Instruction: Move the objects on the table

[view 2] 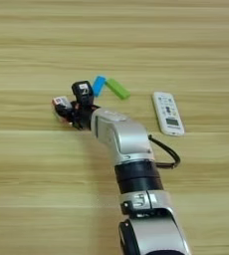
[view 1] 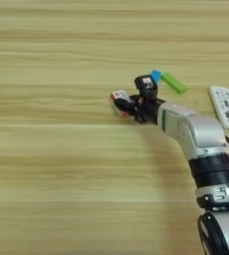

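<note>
The red-edged white packet (view 1: 120, 96) is tilted against the pincer's lower finger, small and rectangular, with red showing along its rim, just left of centre of the scene; the pincer (view 1: 131, 97) is sitting right at it, one black finger (view 1: 146, 84) rising above the packet's right side, the other low against it; whether the fingers are actually pinching the packet I cannot tell; the silver forearm (view 2: 119, 134) is reaching in from the lower right; just beyond the pincer a blue piece (view 2: 98, 85) and a green bar (view 2: 117, 88) are lying touching end to end; a white remote (view 2: 168, 113) is resting well to the right.
</note>
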